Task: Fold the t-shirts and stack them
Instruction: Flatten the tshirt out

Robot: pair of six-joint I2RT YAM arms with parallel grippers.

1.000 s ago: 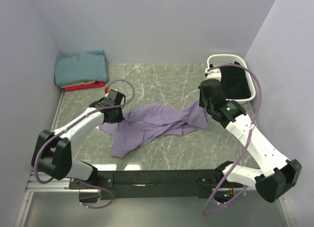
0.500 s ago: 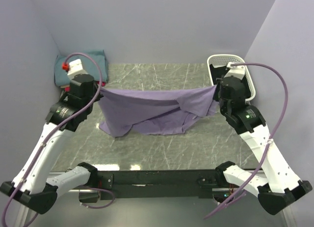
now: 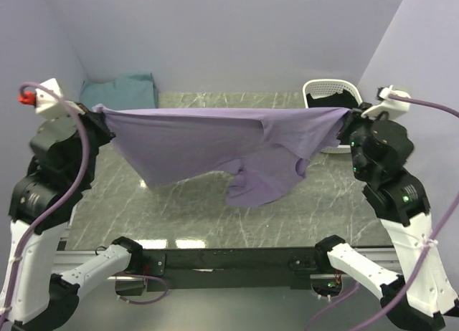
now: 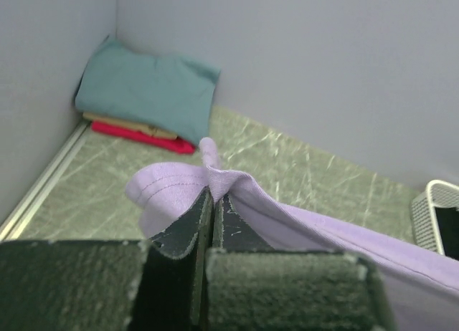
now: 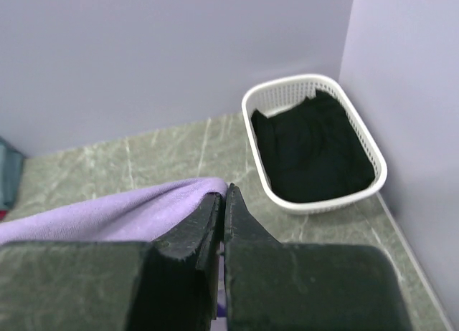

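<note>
**Lavender shirt lifted and stretched between 2 arms**

The left gripper (image 4: 213,195), clamped on a hemmed corner, stands at 9 o'clock in the top view. The right gripper (image 5: 224,195), pinched on the opposite corner, stands at 3 o'clock. Between them the lavender t-shirt (image 3: 208,141) hangs taut along its top edge, its lower folds dangling toward the table (image 3: 186,216). 0.5 seconds ago it sagged lower and narrower, and 1 second ago it lay crumpled. It looks ready for laying flat. The folded teal t-shirt (image 3: 122,91) waits at 10 o'clock.

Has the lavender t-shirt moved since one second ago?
Yes. The lavender t-shirt went up and spread wide; its top edge spans from the teal t-shirt to the white basket.
</note>
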